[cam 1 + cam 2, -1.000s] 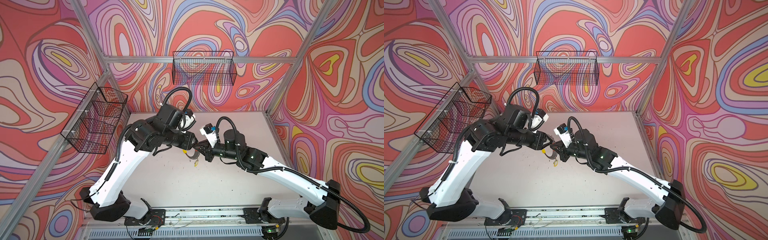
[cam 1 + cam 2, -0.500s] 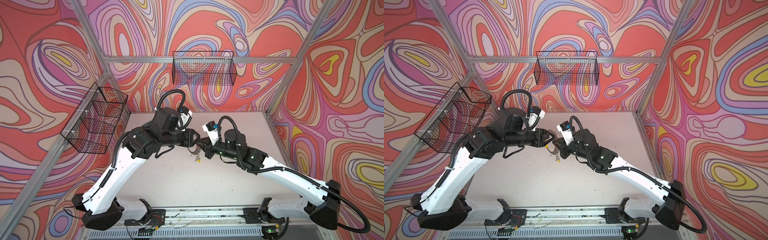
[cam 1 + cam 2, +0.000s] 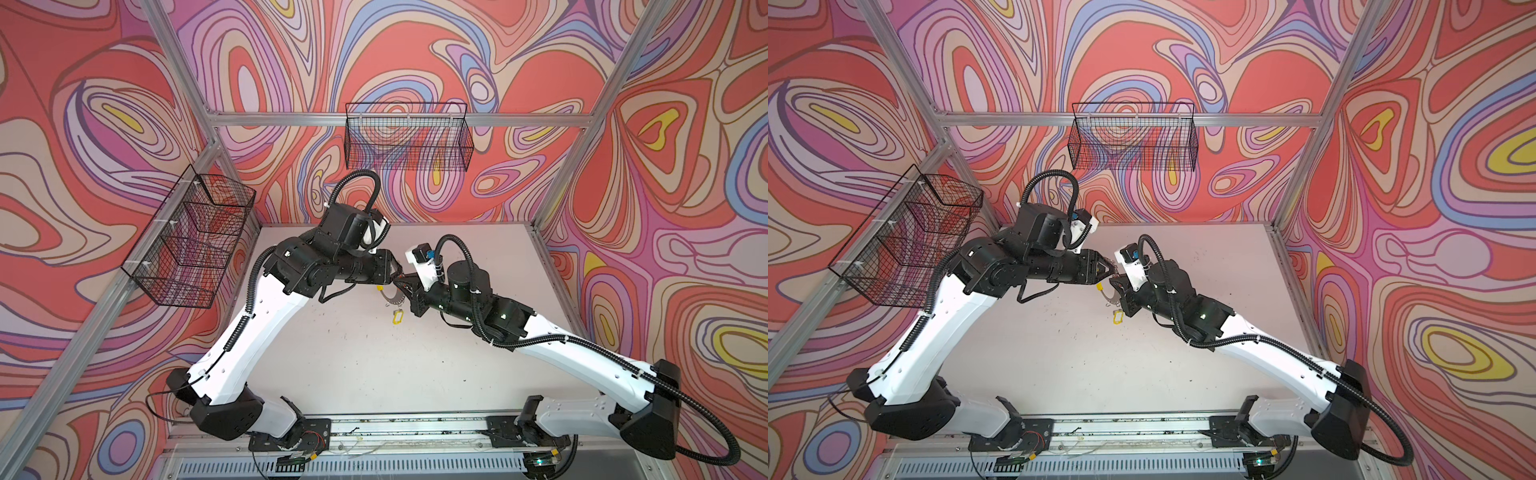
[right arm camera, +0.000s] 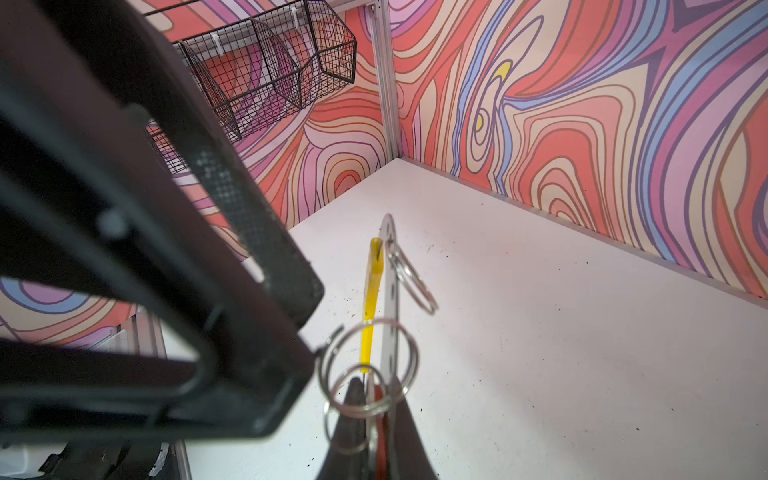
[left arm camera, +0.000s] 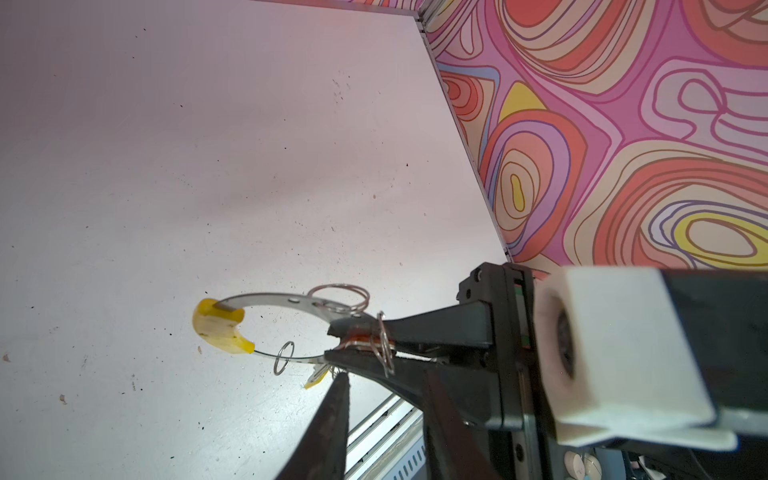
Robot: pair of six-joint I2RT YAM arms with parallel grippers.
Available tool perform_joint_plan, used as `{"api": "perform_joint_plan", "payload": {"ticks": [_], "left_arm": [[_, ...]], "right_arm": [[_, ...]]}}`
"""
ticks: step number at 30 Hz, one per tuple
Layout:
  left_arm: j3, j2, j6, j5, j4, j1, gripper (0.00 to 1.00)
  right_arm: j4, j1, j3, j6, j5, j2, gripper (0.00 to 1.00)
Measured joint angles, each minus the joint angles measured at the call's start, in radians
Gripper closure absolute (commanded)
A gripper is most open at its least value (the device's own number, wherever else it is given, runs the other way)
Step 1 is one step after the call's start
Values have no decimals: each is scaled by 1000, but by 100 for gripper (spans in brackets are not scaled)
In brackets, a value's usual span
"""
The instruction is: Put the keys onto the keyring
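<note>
Left wrist: right gripper clamps keyring rim above table.

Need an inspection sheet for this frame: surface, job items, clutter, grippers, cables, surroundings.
Surface: white table, dark specks.
Job's things: keyring held aloft, split rings on it; yellow tag hangs below; no other tag made out.
Clutter: nothing seen.
Grippers: right gripper shut on keyring; left gripper beside it, jaws apart, nothing seen in them.
Cables: black conduits loop off both arms, clear of keyring.
Surroundings: two wire baskets on patterned walls.
</note>
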Motion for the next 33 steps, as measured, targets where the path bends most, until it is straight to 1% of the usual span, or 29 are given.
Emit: {"api": "perform_joint_plan", "payload": {"ticks": [5,10,14,17,23,25,26,27,29,33], "left_arm": [[32,32,1,40,-6,6,70],[62,69,8,53,-32,11,73],[69,85,17,55,-45,11,90],[70,85,25,47,-54,18,100],[51,72,51,43,-43,21,100],[-18,27,70,42,10,21,100],[-68,-6,80,40,46,21,100],[-121,-43,89,39,84,21,100],[-243,-136,111,38,174,21,100],[-421,-291,145,42,351,21,100]], "right_arm": [[0,4,0,-16,10,0,100],[0,9,0,-34,15,0,100],[-1,9,0,-45,28,0,100],[0,9,0,-49,34,0,100],[0,9,-2,-48,26,0,99],[-2,8,-2,-45,1,0,73],[-5,8,-2,-44,-20,0,62],[-6,8,-2,-40,-41,0,56],[-8,12,-2,-36,-94,0,48],[-12,14,-2,-9,-162,-11,44]]}}
